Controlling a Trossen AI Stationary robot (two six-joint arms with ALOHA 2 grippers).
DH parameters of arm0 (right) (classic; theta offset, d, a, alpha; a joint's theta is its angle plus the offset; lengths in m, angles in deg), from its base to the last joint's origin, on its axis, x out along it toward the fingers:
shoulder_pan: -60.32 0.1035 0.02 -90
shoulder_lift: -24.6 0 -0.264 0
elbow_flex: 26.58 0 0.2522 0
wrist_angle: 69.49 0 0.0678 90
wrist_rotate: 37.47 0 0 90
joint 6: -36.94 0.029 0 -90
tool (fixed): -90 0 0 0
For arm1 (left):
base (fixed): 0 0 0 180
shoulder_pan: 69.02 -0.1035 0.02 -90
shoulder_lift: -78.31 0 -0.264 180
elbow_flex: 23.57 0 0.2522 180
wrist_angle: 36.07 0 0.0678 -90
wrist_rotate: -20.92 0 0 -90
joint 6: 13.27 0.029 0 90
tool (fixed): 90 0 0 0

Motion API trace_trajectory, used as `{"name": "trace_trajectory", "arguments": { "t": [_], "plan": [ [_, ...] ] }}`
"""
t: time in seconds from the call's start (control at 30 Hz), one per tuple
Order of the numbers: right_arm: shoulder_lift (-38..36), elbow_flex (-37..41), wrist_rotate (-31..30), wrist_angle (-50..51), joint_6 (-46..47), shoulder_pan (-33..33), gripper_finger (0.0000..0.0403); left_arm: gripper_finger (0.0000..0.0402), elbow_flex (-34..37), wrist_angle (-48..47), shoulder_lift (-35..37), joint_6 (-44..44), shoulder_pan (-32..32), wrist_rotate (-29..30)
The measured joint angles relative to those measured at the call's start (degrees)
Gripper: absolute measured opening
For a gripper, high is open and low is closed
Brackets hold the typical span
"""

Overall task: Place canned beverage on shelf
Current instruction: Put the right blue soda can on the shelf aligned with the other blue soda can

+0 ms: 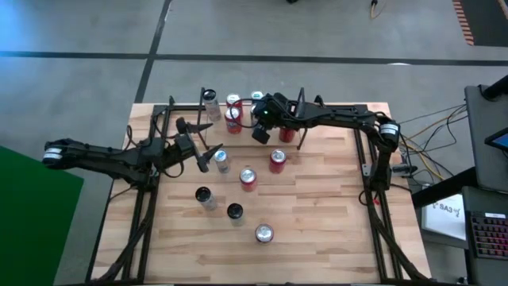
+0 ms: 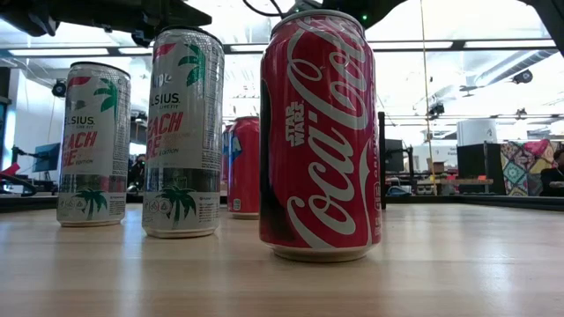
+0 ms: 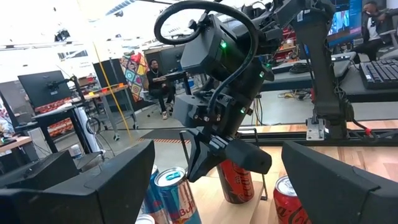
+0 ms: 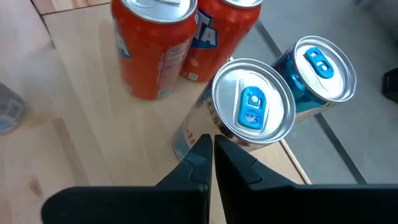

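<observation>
The shelf point(image 1: 246, 112), a narrow rod rack with a light wooden floor point(image 4: 87, 106), stands at the table's far edge. On it stand two orange-red cans point(image 4: 152, 50), a silver-topped blue can point(image 4: 252, 109) and another blue can point(image 4: 320, 68). My right gripper point(image 4: 212, 146) hovers shut above the silver-topped can, with nothing between its fingers; the left wrist view shows this right gripper point(image 3: 200, 163) clear above the cans. My left gripper point(image 1: 202, 144) waits open at the table's left, beside a silver can point(image 1: 221, 159).
Loose cans stand mid-table: two red ones point(image 1: 248, 176) point(image 1: 277, 160), two dark-topped ones point(image 1: 205, 196) point(image 1: 235, 212), and a silver-topped one point(image 1: 263, 233) nearest. Black side frames point(image 1: 369, 175) line both table sides. A dark-topped silver can stands at the shelf's left end.
</observation>
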Motion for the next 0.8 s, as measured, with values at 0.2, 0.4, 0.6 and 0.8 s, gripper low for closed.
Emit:
{"name": "trace_trajectory", "arguments": {
  "t": [0.2, 0.4, 0.6, 0.8],
  "plan": [
    [0.18, 0.0, 3.01, -0.04, 0.87, -0.03, 0.0009, 0.0338, 0.0, -0.11, 0.0, -0.43, -0.01, 0.0],
    [0.78, 0.02, 0.14, -0.39, 0.89, -0.23, 0.0009, 0.0338, 0.0, -0.1, 0.0, -0.43, 0.01, 0.0],
    [0.78, 0.02, -0.68, -0.43, 0.89, -0.23, 0.0009, 0.0338, 0.0, -0.14, 0.0, -0.43, -0.01, 0.0],
    [0.38, 0.04, -0.7, -0.31, 0.9, -0.02, 0.0009, 0.0338, 0.0, -0.16, 0.0, -0.54, 0.01, 0.0]
  ]
}}
